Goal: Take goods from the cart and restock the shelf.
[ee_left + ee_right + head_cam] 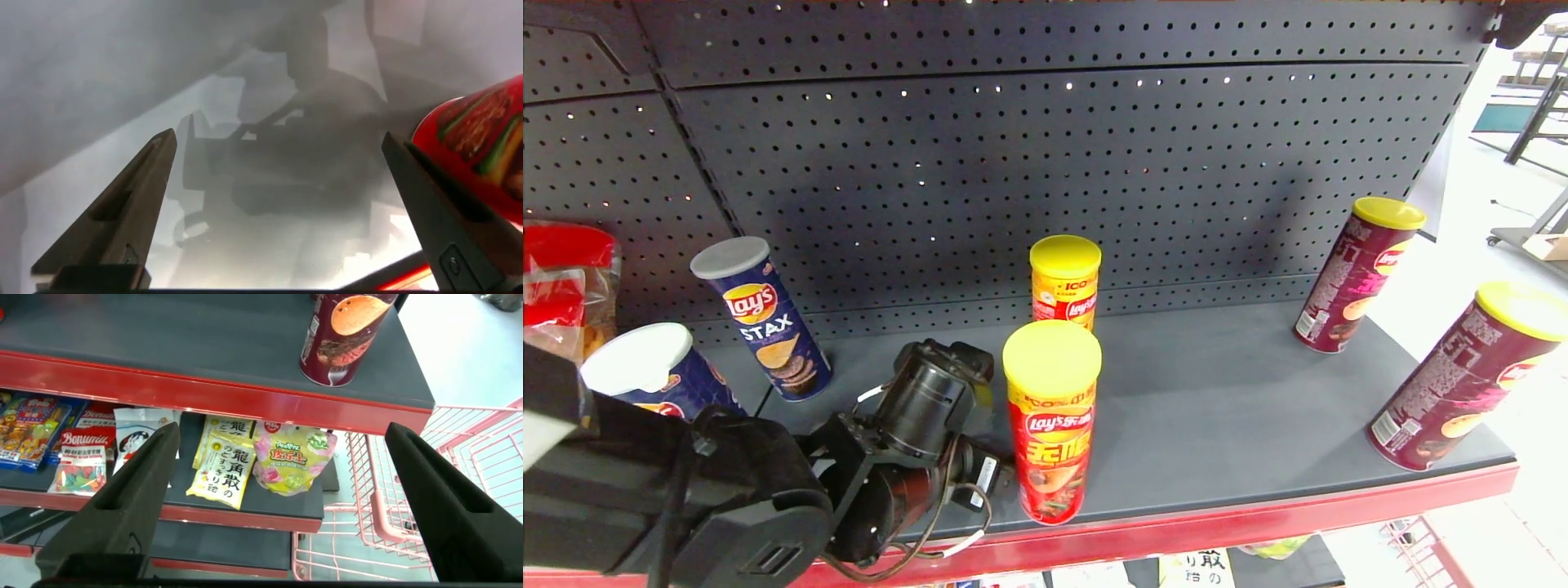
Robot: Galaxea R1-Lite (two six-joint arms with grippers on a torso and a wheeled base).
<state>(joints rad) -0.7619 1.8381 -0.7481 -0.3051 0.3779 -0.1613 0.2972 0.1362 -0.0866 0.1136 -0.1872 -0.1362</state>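
Left gripper (279,137), going by the head view, sits low just left of the red can (1052,433), which stands upright, lid up, at the shelf's (1225,425) near edge. Left wrist view: fingers apart, the can just beside one, perhaps touching. Right wrist view: right gripper (282,429) spread and empty, near a maroon can (343,331).

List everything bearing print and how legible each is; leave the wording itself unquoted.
Rear blue can: big logo, legible.
Red can: logo and large characters, legible.
Yellow can: logo, partly legible.
Rear maroon can, front maroon can: logo and large characters, partly legible.
Yellow bag: dark characters, legible.
Green bag: blurred.
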